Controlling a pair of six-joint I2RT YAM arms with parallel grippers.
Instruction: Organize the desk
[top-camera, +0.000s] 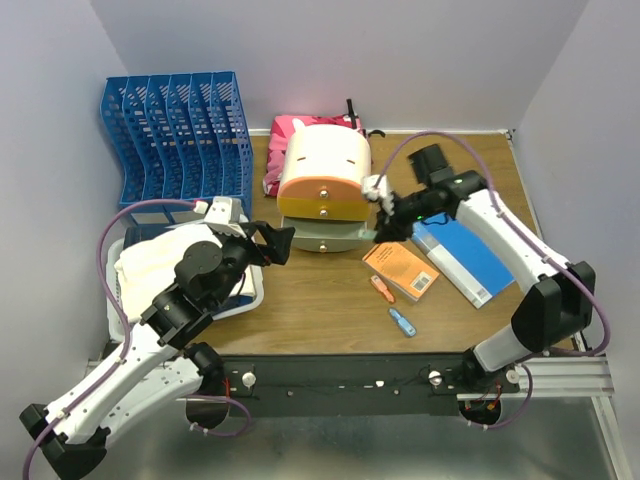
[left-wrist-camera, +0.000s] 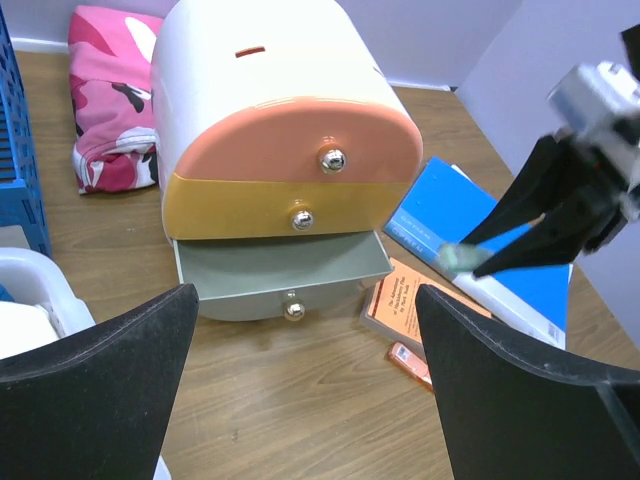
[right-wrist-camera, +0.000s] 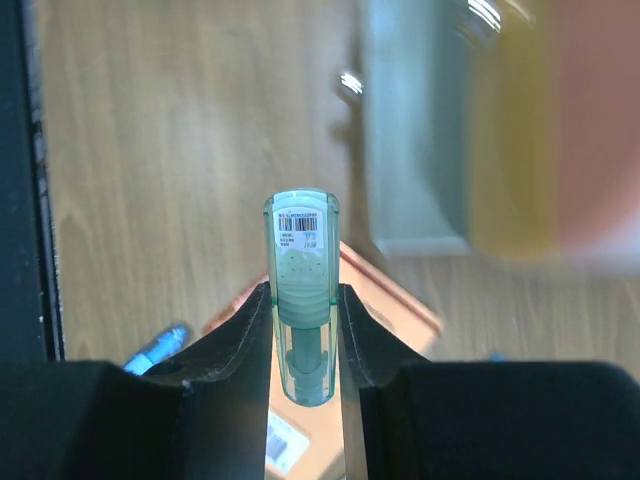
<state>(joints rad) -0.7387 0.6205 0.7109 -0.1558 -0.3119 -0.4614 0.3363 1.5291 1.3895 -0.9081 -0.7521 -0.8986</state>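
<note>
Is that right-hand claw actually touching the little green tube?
Touching. The right wrist view shows the right gripper closed on the green tube, pressing both its sides with no gap.

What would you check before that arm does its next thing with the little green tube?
1. Grip: ok, the right pincer is shut on the green tube.
2. Way in: ok, the bottom drawer is open.
3. Room inside: ok, the part of the drawer in view looks empty.
4. Tube above drawer: not ok, it hangs to one side, over the orange book.
5. Other arm: ok, the left pincer is open, beside the drawer, not over it.
</note>
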